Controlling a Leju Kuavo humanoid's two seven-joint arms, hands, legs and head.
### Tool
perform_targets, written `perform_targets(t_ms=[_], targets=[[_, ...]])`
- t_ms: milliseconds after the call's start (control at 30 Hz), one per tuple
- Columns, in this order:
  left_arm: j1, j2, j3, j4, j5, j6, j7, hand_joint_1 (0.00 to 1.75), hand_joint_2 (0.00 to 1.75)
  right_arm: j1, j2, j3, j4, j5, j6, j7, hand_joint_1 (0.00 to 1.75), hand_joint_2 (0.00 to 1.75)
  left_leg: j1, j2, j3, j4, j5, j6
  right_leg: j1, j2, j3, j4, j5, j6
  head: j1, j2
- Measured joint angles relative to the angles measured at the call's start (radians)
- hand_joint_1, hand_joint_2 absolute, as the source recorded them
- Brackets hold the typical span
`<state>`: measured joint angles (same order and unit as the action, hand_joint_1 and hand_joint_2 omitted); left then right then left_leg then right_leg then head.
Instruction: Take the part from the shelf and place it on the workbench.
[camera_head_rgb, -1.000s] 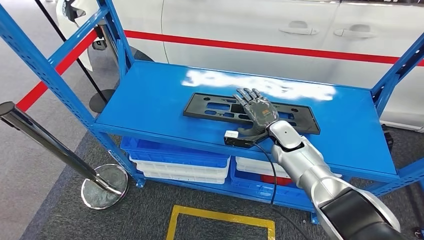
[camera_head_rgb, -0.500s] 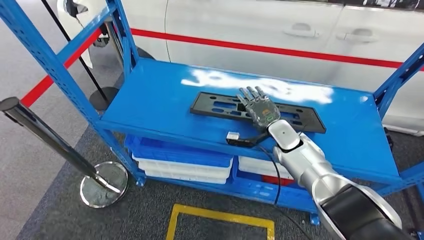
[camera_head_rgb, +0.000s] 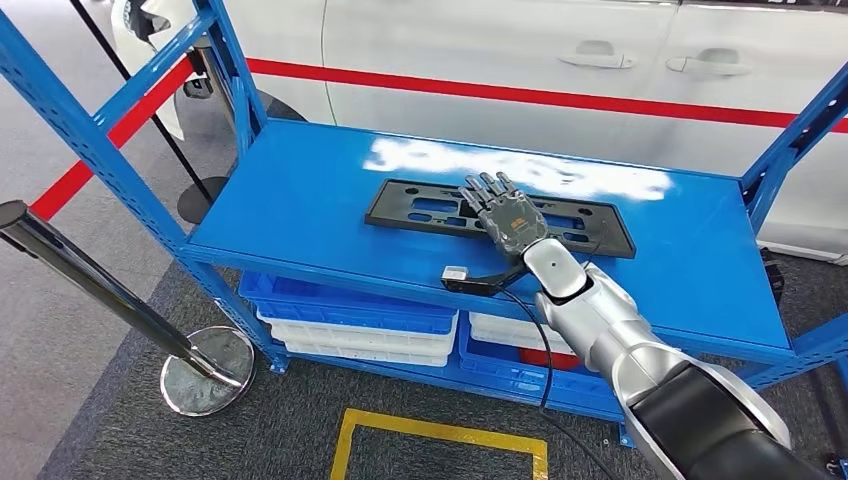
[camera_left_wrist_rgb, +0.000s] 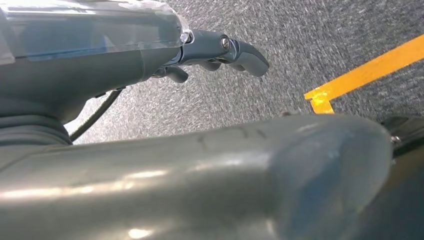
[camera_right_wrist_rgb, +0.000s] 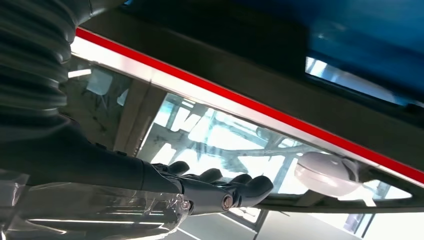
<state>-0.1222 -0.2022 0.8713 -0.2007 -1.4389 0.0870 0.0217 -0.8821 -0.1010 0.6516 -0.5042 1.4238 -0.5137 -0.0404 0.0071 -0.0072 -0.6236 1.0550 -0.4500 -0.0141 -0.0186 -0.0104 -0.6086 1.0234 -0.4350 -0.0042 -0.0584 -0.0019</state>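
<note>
Head view: right robot hand (camera_head_rgb: 505, 215) covers part (camera_head_rgb: 497, 217) middle; contact seemingly unclear.

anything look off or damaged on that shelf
Nothing is plainly damaged. The black part lies flat on the blue shelf, slightly askew to its edges. A white patch behind it looks like glare or wear; I cannot tell which. The right hand is over the part.
</note>
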Motion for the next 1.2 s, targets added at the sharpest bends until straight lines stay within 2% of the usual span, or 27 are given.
perform_targets(t_ms=[33, 100, 133, 167, 200, 267, 300, 333, 367, 433, 500, 567, 600, 633, 667, 700, 733, 767, 833, 867, 967, 1000, 1067, 1133, 1167, 1200], targets=[[0.0, 0.0, 0.0, 0.0, 0.0, 0.0, 0.0, 0.0, 0.0, -0.002, -0.005, 0.002, 0.0, 0.0, 0.0, 0.0, 0.0, 1.75, 0.002, 0.0, -0.02, 0.045, -0.027, -0.005, -0.001, -0.001, 0.001, -0.002, 0.001, -0.005, 0.0, 0.0], [0.001, 0.0, 0.0, 0.0, 0.0, 0.0, 0.0, 0.0, 0.0, -0.003, -0.017, 0.008, 0.0, 0.001, 0.0, 0.0, 0.0, 1.75, 0.003, 0.0, -0.081, 0.178, -0.09, -0.012, 0.001, -0.003, 0.001, -0.001, 0.0, -0.011, 0.0, 0.0], [0.001, 0.0, 0.0, 0.0, 0.0, 0.0, 0.0, 0.0, 0.0, -0.002, -0.023, 0.01, 0.001, 0.003, 0.0, 0.001, 0.0, 1.75, 0.004, 0.0, -0.107, 0.231, -0.107, -0.013, 0.002, -0.004, 0.001, -0.001, 0.0, -0.011, 0.0, 0.0], [0.002, 0.0, 0.0, 0.0, 0.0, 0.0, 0.0, 0.0, 0.0, -0.001, -0.027, 0.013, 0.001, 0.007, 0.0, 0.003, 0.0, 1.75, 0.004, 0.0, -0.119, 0.253, -0.106, -0.013, 0.003, -0.004, 0.001, -0.001, 0.0, -0.011, 0.0, 0.0], [0.002, 0.0, 0.0, 0.0, -0.001, 0.0, 0.0, 0.0, 0.0, -0.001, -0.031, 0.016, 0.001, 0.017, 0.001, 0.009, 0.0, 1.75, 0.004, 0.0, -0.111, 0.235, -0.086, -0.012, 0.004, -0.004, 0.001, -0.001, 0.0, -0.011, 0.0, 0.0], [0.0, 0.001, 0.0, 0.0, -0.002, 0.0, 0.0, 0.0, 0.0, -0.005, -0.033, 0.025, 0.002, 0.048, 0.006, 0.031, 0.0, 1.75, 0.003, -0.001, -0.05, 0.105, -0.018, -0.002, 0.004, -0.002, 0.003, -0.001, -0.001, -0.009, 0.0, 0.0], [-0.001, 0.001, 0.0, 0.0, -0.003, 0.001, 0.0, 0.0, 0.0, -0.008, -0.034, 0.03, 0.004, 0.067, 0.013, 0.044, 0.0, 1.75, 0.001, -0.001, -0.019, 0.039, 0.007, 0.003, 0.006, -0.001, 0.003, 0.0, -0.002, -0.006, 0.0, 0.0], [-0.003, 0.001, 0.0, 0.0, -0.003, 0.001, 0.0, 0.0, 0.0, -0.012, -0.034, 0.035, 0.006, 0.083, 0.022, 0.054, 0.0, 1.75, -0.001, -0.002, 0.002, -0.006, 0.02, 0.009, 0.008, 0.0, 0.003, 0.001, -0.002, -0.002, 0.0, 0.0], [-0.004, 0.001, 0.0, 0.0, -0.003, 0.002, 0.001, 0.0, 0.0, -0.015, -0.034, 0.04, 0.008, 0.095, 0.034, 0.06, 0.0, 1.75, -0.003, -0.002, 0.012, -0.028, 0.023, 0.014, 0.009, 0.001, 0.002, 0.0, -0.002, 0.004, 0.0, 0.0], [-0.005, 0.002, 0.0, 0.0, -0.003, 0.002, 0.003, 0.0, 0.0, -0.02, -0.034, 0.049, 0.013, 0.106, 0.055, 0.061, 0.06, 1.75, -0.005, -0.003, 0.014, -0.035, 0.026, 0.024, 0.009, 0.001, 0.002, -0.003, 0.0, 0.017, 0.0, 0.0], [-0.005, 0.002, 0.0, 0.0, -0.001, 0.003, 0.004, 0.0, 0.0, -0.025, -0.032, 0.053, 0.018, 0.106, 0.067, 0.053, 0.69, 1.75, -0.001, -0.003, 0.018, -0.046, 0.034, 0.036, 0.007, 0.002, -0.007, 0.017, -0.017, 0.026, 0.0, 0.0], [-0.006, 0.002, 0.0, 0.0, 0.002, 0.003, 0.004, 0.0, 0.0, -0.03, -0.025, 0.054, 0.022, 0.104, 0.075, 0.043, 1.44, 1.75, 0.001, -0.002, 0.02, -0.053, 0.038, 0.044, 0.005, 0.004, -0.049, 0.111, -0.071, 0.031, 0.0, 0.0], [-0.006, 0.002, 0.0, 0.0, 0.003, 0.003, 0.004, 0.0, 0.0, -0.031, -0.02, 0.055, 0.025, 0.103, 0.077, 0.037, 1.54, 1.75, 0.001, -0.002, 0.019, -0.053, 0.039, 0.046, 0.004, 0.005, -0.08, 0.178, -0.101, 0.033, 0.0, 0.0], [-0.006, 0.002, 0.001, 0.0, 0.004, 0.003, 0.004, 0.0, 0.0, -0.03, -0.015, 0.055, 0.028, 0.102, 0.078, 0.03, 1.62, 1.75, 0.001, -0.002, 0.019, -0.052, 0.039, 0.046, 0.003, 0.005, -0.108, 0.235, -0.12, 0.036, 0.0, 0.0], [-0.005, 0.002, 0.001, 0.0, 0.004, 0.003, 0.004, 0.0, 0.0, -0.03, -0.011, 0.055, 0.031, 0.102, 0.078, 0.021, 1.62, 1.75, 0.001, -0.002, 0.019, -0.051, 0.038, 0.046, 0.002, 0.005, -0.123, 0.265, -0.122, 0.038, 0.0, 0.0], [-0.005, 0.002, 0.001, 0.0, 0.003, 0.003, 0.003, 0.0, 0.0, -0.03, -0.009, 0.055, 0.033, 0.1, 0.076, 0.012, 1.61, 1.75, 0.001, -0.003, 0.019, -0.049, 0.037, 0.045, -0.001, 0.005, -0.121, 0.258, -0.105, 0.04, 0.0, 0.0], [-0.005, 0.002, 0.001, 0.0, 0.003, 0.003, 0.003, 0.0, 0.0, -0.03, -0.007, 0.055, 0.033, 0.098, 0.074, 0.003, 1.61, 1.75, 0.002, -0.003, 0.019, -0.046, 0.035, 0.043, -0.003, 0.005, -0.101, 0.215, -0.074, 0.04, 0.0, 0.0], [-0.005, 0.002, 0.001, 0.0, 0.002, 0.003, 0.002, 0.0, 0.0, -0.031, -0.006, 0.055, 0.033, 0.097, 0.072, -0.004, 1.61, 1.75, 0.002, -0.004, 0.019, -0.042, 0.032, 0.04, -0.005, 0.003, -0.069, 0.149, -0.039, 0.04, 0.0, 0.0], [-0.005, 0.002, 0.0, 0.0, -0.002, 0.003, 0.002, 0.0, 0.0, -0.031, -0.005, 0.055, 0.03, 0.096, 0.07, -0.009, 1.61, 1.75, -0.001, -0.005, 0.015, -0.032, 0.026, 0.03, -0.003, 0.0, -0.017, 0.041, -0.004, 0.035, 0.0, 0.0], [-0.006, 0.002, 0.0, 0.0, -0.003, 0.003, 0.002, 0.0, 0.0, -0.029, -0.004, 0.055, 0.027, 0.096, 0.069, -0.008, 1.61, 1.75, -0.003, -0.005, 0.012, -0.029, 0.024, 0.024, -0.001, 0.0, -0.007, 0.017, -0.002, 0.031, 0.0, 0.0], [-0.007, 0.002, 0.0, 0.0, -0.006, 0.003, 0.002, 0.0, 0.0, -0.027, -0.004, 0.054, 0.018, 0.097, 0.062, -0.004, 1.61, 1.75, -0.003, -0.003, 0.011, -0.026, 0.02, 0.008, 0.0, 0.002, -0.006, 0.009, -0.003, 0.012, 0.0, 0.0], [-0.007, 0.002, 0.0, 0.0, -0.006, 0.003, 0.002, 0.0, 0.0, -0.029, -0.004, 0.053, 0.014, 0.097, 0.06, -0.004, 1.61, 1.75, -0.002, -0.002, 0.006, -0.012, 0.009, 0.002, -0.002, 0.002, -0.005, 0.007, -0.002, 0.006, 0.0, 0.0], [-0.008, 0.002, 0.0, 0.0, -0.006, 0.003, 0.002, 0.0, 0.0, -0.031, -0.005, 0.053, 0.008, 0.097, 0.058, -0.003, 1.63, 1.75, 0.0, -0.001, -0.031, 0.073, -0.042, -0.008, -0.003, -0.002, -0.002, 0.005, -0.001, -0.004, 0.0, 0.0], [-0.006, 0.002, 0.0, 0.0, -0.006, 0.003, 0.002, 0.0, 0.0, -0.031, -0.007, 0.053, 0.007, 0.097, 0.058, -0.004, 1.64, 1.75, 0.002, 0.0, -0.091, 0.204, -0.1, -0.015, -0.002, -0.004, -0.002, 0.005, -0.002, -0.008, 0.0, 0.0], [-0.006, 0.002, 0.0, 0.0, -0.006, 0.003, 0.002, 0.0, 0.0, -0.031, -0.007, 0.053, 0.006, 0.097, 0.058, -0.005, 1.64, 1.75, 0.002, 0.0, -0.109, 0.243, -0.109, -0.016, -0.001, -0.004, -0.001, 0.005, -0.002, -0.008, 0.0, 0.0], [-0.005, 0.002, 0.0, 0.0, -0.006, 0.004, 0.002, 0.0, 0.0, -0.031, -0.007, 0.052, 0.006, 0.097, 0.058, -0.006, 1.65, 1.75, 0.003, 0.0, -0.111, 0.247, -0.1, -0.016, -0.001, -0.004, 0.0, 0.005, -0.002, -0.008, 0.0, 0.0]])
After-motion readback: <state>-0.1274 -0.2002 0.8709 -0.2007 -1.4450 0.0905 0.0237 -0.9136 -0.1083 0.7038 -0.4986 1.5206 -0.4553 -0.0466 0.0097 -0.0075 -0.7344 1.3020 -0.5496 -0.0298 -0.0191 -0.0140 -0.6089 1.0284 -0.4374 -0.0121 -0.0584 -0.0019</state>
